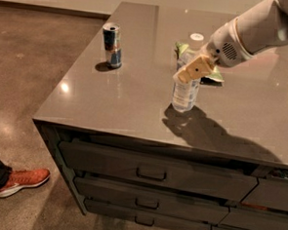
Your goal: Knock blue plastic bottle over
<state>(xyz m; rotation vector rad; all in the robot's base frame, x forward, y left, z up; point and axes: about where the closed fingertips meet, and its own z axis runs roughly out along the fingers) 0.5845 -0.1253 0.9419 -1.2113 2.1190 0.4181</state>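
Camera view: grey countertop (120,103), brown floor (30,56); blue plastic bottle (185,94) upright behind gripper (191,71), cap up; grip state indeterminable.

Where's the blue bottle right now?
In the camera view, the blue plastic bottle stands on the counter, right of the can, with the gripper at its upper half.
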